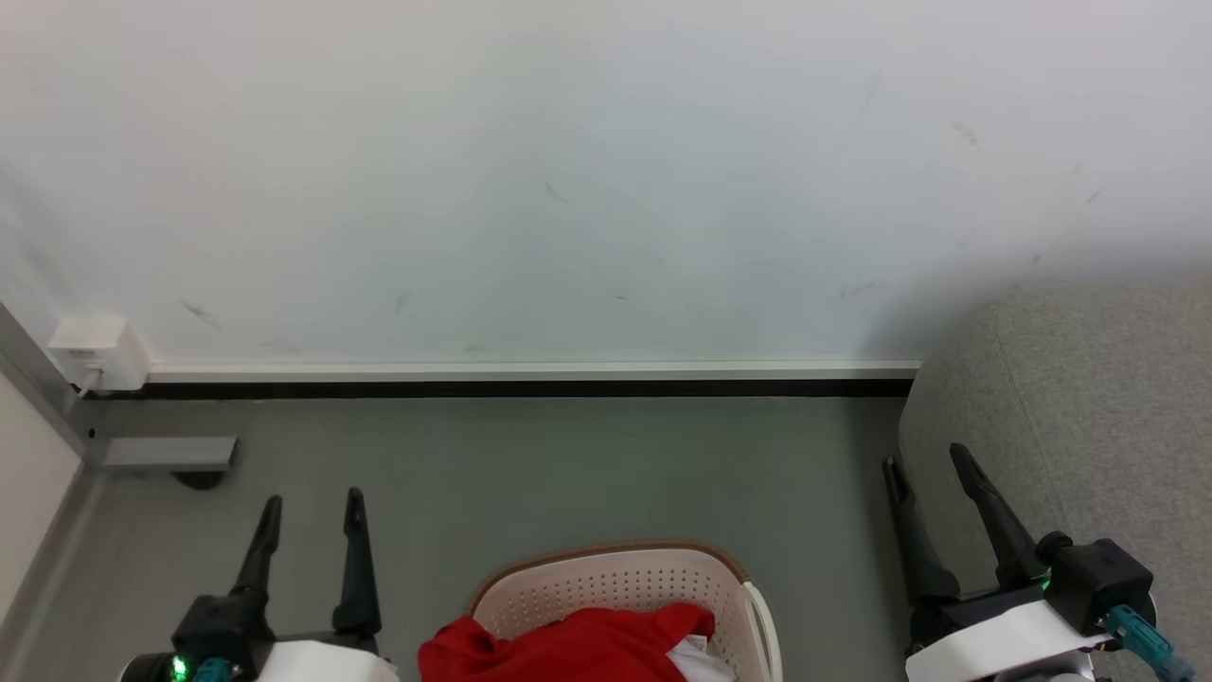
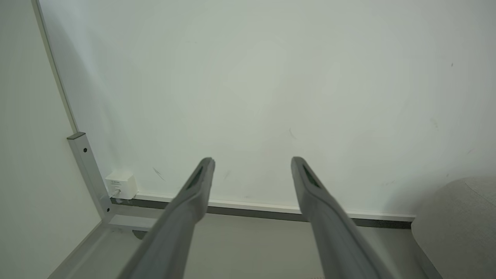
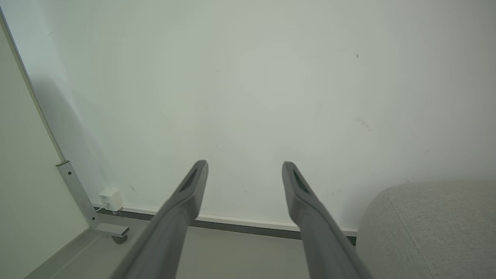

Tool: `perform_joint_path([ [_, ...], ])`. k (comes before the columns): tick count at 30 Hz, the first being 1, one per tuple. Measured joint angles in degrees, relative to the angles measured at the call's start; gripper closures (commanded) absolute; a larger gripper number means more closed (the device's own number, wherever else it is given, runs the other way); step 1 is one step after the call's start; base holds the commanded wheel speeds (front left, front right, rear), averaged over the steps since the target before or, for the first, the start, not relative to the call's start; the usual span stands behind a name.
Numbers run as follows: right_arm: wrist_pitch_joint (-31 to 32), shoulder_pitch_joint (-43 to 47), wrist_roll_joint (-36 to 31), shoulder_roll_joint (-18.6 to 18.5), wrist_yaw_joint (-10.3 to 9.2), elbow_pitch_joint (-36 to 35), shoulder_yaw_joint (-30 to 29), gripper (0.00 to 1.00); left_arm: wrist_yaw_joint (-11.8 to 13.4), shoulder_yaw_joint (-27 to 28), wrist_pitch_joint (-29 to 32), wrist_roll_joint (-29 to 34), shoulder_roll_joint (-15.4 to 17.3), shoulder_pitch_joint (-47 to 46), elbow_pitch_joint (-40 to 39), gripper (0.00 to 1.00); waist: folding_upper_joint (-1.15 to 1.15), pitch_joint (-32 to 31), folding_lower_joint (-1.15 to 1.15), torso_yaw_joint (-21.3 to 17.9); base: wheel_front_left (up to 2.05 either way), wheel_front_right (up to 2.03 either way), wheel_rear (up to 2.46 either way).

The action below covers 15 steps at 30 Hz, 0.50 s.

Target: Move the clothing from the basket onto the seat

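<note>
The cream basket [image 1: 606, 578] with a brown rim stands on the floor at the bottom centre of the head view. Red clothing [image 1: 578, 644] is heaped in it, with a bit of white fabric [image 1: 696, 655] beside it. The light-grey seat [image 1: 1089, 426] rises at the right, and its rounded edge shows in the wrist views [image 2: 461, 224] [image 3: 430, 228]. My left gripper [image 1: 314, 509] stands open to the left of the basket, holding nothing [image 2: 252, 162]. My right gripper [image 1: 926, 459] is open in front of the seat's edge, also holding nothing [image 3: 244, 164].
A pale wall [image 1: 568, 189] with a white and black skirting strip [image 1: 530, 379] runs across the back. A white socket box [image 1: 95, 352] sits low at the left, by a grey metal frame foot [image 1: 166, 453]. Grey floor [image 1: 568, 474] lies between basket and wall.
</note>
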Motion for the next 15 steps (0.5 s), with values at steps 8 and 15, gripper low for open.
perform_joint_path([
  [8, 0.0, -0.1, 0.0, -0.1, 0.00, 0.2, -0.2, 0.00, -0.3, -0.1, 0.0, 0.0, 0.0, 0.0, 0.2, 0.00, 0.00, 0.3, 0.00, -0.5, 0.00, 0.00, 0.00],
  [15, 0.0, -0.6, 0.0, -0.3, 0.00, -0.1, 0.0, 0.00, -0.5, -0.4, 0.0, -0.1, 0.0, -0.2, 0.3, 0.00, 0.00, 1.9, 0.00, -1.3, 0.00, 0.00, 0.00],
])
